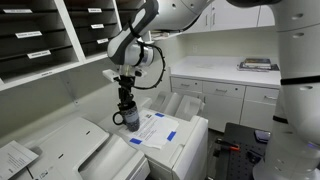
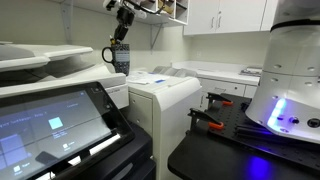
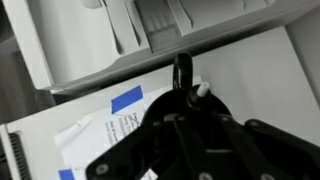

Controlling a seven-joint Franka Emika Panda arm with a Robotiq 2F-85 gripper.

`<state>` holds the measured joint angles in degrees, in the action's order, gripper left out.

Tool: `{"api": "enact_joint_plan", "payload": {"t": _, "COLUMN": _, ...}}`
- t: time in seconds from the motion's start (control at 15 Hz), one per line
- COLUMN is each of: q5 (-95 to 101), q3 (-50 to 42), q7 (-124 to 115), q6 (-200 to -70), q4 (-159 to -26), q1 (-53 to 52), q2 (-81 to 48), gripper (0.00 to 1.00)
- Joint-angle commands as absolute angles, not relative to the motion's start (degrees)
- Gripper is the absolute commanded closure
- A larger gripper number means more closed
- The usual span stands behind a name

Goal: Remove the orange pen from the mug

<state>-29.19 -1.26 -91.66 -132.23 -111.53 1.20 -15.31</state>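
On top of the white printer (image 1: pixel 188 145), on the blue-marked papers (image 1: pixel 155 128), the mug (image 1: pixel 128 118) stands upright near the printer's edge. Your gripper (image 1: pixel 125 102) reaches at a slant into the mug's mouth. You cannot tell how far its fingers are parted or what they grip, but the thin orange pen can just be made out.

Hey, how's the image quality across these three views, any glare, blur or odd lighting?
In an exterior view, even room light, the mug dark but distinct below the gripper; in an exterior view, violet glow on the robot base, a lit touchscreen soft in the foreground; in the wrist view, the gripper is a blurred black mass, the paper behind it somewhat clearer.
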Motion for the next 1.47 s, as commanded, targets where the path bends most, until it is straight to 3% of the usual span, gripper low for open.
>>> {"api": "enact_joint_plan", "payload": {"t": 0.0, "q5": -33.5, "q3": -1.1, "q7": -86.4, "q6": -133.5, "q4": -113.6, "q1": 2.0, "q2": -11.9, "gripper": 0.95}}
{"api": "enact_joint_plan", "payload": {"t": 0.87, "q5": -42.9, "q3": -2.3, "q7": -74.5, "q6": -128.9, "q4": -118.7, "q1": 3.0, "q2": 3.9, "gripper": 0.95}}
{"api": "enact_joint_plan", "payload": {"t": 1.4, "q5": -15.3, "q3": -1.3, "q7": -82.9, "q6": -111.0, "q4": -119.0, "q1": 4.9, "q2": 11.9, "gripper": 0.95}}
